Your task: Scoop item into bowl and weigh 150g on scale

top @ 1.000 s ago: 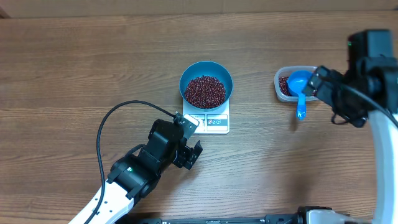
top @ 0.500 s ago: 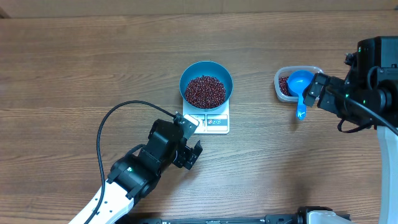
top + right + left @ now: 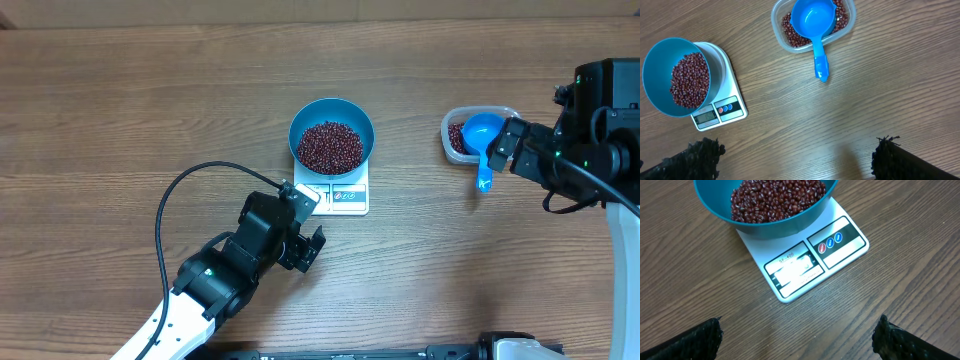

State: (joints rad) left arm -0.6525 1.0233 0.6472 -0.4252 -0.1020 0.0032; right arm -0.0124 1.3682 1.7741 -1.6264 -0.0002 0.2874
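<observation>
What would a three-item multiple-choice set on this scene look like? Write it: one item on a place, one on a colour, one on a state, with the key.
1. The bowl stands
A. on the scale
B. on bare wood
C. upside down on the table

2. The scoop is
A. red
B. blue
C. white

3. The left pincer is
A. open and empty
B. shut on the scoop
C. shut on the bowl

Key:
1 A, since the scale's front panel shows from under the bowl.
2 B, since its cup and handle are both bright blue.
3 A, since its jaws stand wide apart with nothing between them.
</observation>
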